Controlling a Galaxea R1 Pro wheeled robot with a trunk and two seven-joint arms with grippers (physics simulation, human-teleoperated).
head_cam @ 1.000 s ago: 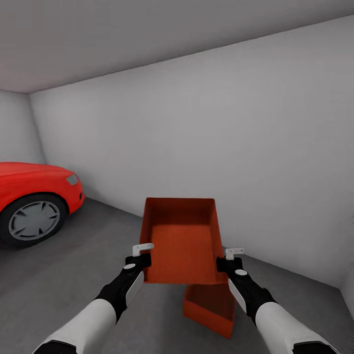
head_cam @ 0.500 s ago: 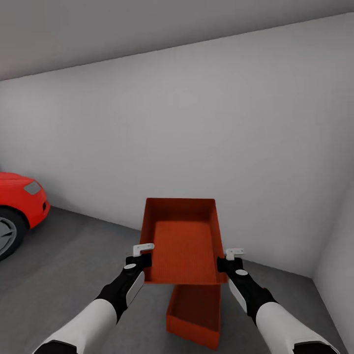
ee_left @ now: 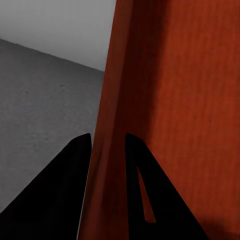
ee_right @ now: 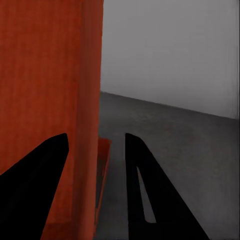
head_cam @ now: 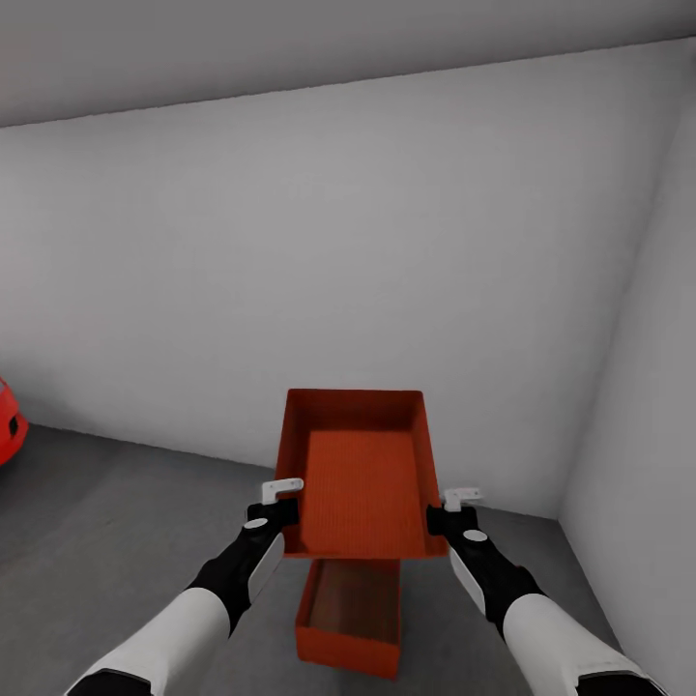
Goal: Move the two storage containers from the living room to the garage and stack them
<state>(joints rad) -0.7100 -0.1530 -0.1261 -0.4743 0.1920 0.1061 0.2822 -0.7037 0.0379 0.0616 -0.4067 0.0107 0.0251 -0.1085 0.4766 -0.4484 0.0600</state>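
I hold one orange-red storage container [head_cam: 360, 474] in the air in front of me, open side up. My left gripper [head_cam: 280, 503] is shut on its left wall [ee_left: 107, 165], and my right gripper [head_cam: 452, 510] is shut on its right wall [ee_right: 87, 150]. The second storage container [head_cam: 350, 619] rests on the garage's dark grey floor [head_cam: 116, 522], directly below the held one and partly hidden by it. A strip of that lower container's rim [ee_right: 103, 165] shows in the right wrist view.
A pale grey wall [head_cam: 329, 251] stands ahead, meeting a side wall [head_cam: 643, 387] in a corner at the right. The red car's nose [head_cam: 8, 425] peeks in at the left edge. Open concrete floor lies to the left.
The whole view has swung to the right: the car slid almost out at the left and the room corner came in. The floor container now sits more squarely under the held one.
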